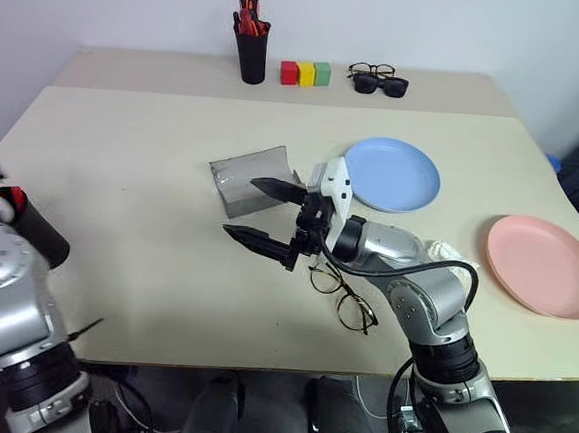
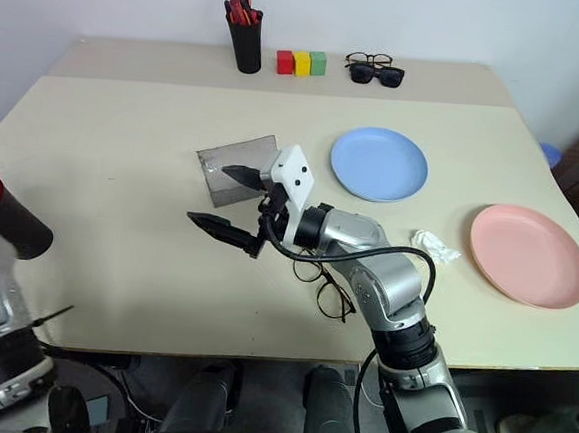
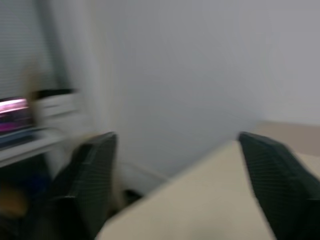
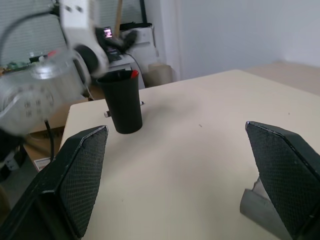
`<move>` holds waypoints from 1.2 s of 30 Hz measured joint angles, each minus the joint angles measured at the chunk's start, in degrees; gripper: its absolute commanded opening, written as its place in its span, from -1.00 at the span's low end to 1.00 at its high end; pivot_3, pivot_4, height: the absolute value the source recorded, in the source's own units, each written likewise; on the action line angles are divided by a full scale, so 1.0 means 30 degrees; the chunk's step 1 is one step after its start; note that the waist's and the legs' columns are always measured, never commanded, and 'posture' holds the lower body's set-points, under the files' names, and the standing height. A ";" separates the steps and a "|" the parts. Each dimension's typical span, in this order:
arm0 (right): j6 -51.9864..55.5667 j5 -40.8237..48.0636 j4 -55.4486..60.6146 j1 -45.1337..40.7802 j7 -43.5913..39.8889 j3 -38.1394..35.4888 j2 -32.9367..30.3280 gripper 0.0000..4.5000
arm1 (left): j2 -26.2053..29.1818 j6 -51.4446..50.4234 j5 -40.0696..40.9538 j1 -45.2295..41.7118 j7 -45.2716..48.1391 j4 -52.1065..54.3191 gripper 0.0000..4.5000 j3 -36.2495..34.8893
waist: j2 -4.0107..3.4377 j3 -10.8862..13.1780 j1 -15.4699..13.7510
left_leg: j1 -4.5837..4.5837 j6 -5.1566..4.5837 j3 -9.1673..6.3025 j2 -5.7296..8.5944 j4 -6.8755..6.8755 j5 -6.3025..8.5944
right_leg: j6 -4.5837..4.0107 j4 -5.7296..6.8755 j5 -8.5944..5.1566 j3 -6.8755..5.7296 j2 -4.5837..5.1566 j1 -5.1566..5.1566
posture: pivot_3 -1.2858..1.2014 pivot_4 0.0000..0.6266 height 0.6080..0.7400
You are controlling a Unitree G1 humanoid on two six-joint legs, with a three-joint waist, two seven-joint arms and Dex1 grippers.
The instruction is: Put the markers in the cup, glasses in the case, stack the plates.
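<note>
R gripper [image 1: 262, 212] open above table [image 1: 153, 166], glasses [image 1: 343, 296] beside it.

Pen holder [image 1: 250, 55], blocks [image 1: 305, 73], sunglasses [image 1: 380, 84]

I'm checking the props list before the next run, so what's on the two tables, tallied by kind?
Plates: 2, blue plate and pink plate
Eyewear: 3, wire-rimmed glasses, a second clear pair, sunglasses
Black cups: 2, cup, pen holder
Blocks: 3, red, yellow, green
Gray case: 1
Crumpled wrapper: 1
Total: 12
</note>
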State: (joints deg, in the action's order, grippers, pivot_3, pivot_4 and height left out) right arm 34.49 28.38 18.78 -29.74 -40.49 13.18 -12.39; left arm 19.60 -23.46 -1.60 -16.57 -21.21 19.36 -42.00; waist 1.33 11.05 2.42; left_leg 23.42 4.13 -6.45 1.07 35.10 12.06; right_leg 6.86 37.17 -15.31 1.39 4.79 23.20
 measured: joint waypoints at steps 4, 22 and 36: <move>0.0038 0.0007 0.0115 0.0002 0.0010 0.0001 -0.0033 1.00 | 0.0398 -0.2927 0.0461 0.0049 -0.0341 0.0016 0.99 -0.1857 | 0.0001 0.0000 -0.0006 | -0.0001 0.0000 -0.0002 0.0000 0.0000 0.0000 | 0.0000 0.0002 0.0000 -0.0002 -0.0001 -0.0001 | 0.03 -0.52 1.00; 0.0480 0.0201 0.0403 0.0036 0.0167 0.0021 0.0014 1.00 | 0.2148 -1.0616 0.4116 0.2766 0.4516 -0.4170 0.99 -0.4241 | 0.0182 -0.0120 -0.0010 | -0.0007 0.0008 -0.0023 -0.0013 -0.0027 0.0004 | -0.0020 -0.0019 0.0000 -0.0015 0.0004 0.0003 | 0.03 -0.52 1.00; 0.0587 0.0426 0.0420 0.0135 0.0367 0.0027 0.0033 1.00 | 0.2543 -0.9053 0.4338 0.2572 0.4741 -0.4745 0.99 -0.3497 | 0.0173 -0.0115 -0.0014 | -0.0007 0.0008 -0.0011 -0.0013 -0.0037 0.0005 | -0.0032 -0.0024 -0.0001 -0.0014 0.0013 0.0011 | 0.03 -0.52 1.00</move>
State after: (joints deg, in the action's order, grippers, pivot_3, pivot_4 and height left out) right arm 36.25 29.66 20.04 -29.34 -39.39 13.26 -12.30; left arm 27.23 -50.62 11.42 -8.85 -6.99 5.12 -52.49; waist 1.85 10.70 2.37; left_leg 23.40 4.15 -6.48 1.03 34.99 12.07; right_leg 6.76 37.10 -15.31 1.35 4.83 23.24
